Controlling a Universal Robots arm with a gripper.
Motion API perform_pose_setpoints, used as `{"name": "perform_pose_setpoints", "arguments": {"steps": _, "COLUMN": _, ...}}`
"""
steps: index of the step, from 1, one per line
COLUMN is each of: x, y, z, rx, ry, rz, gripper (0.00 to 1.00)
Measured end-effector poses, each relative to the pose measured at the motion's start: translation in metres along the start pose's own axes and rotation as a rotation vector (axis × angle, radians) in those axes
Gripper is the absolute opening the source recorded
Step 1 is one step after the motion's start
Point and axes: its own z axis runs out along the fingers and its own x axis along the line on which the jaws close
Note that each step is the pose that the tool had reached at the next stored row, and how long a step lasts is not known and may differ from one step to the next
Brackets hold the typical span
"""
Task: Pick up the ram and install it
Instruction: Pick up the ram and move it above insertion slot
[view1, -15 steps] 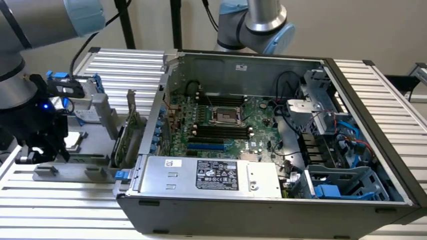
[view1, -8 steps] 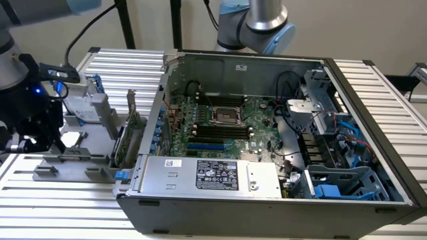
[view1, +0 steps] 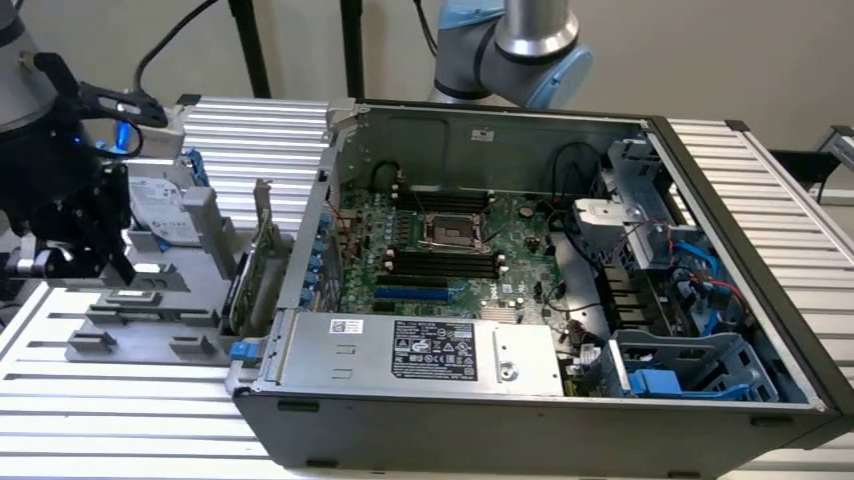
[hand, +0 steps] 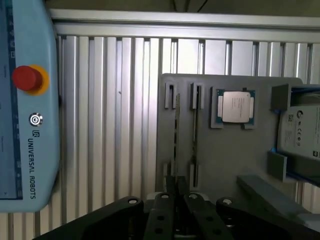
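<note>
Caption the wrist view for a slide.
Gripper above the grey parts fixture, holding a ram stick; a processor sits in its holder nearby.

Soft, even indoor light; the slats of the aluminium table (view1: 134, 420) gleam pale, the CPU (hand: 235, 106) lid shines mildly, and the computer case (view1: 534, 430) sits shadowed inside.
</note>
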Motion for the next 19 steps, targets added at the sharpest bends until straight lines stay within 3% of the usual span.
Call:
{"name": "perform_pose_setpoints", "arguments": {"steps": 7, "x": 0.0, "y": -0.0261, "z": -0.0327, "rx": -0.0002, "ry": -0.0029, "rz": -0.001, "gripper": 0.13}}
{"name": "perform_pose_setpoints", "arguments": {"steps": 19, "x": 0.0, "y": -0.0752, "z": -0.0876, "rx": 0.0001, "ry": -0.0152, "rz": -0.002, "gripper": 0.13}}
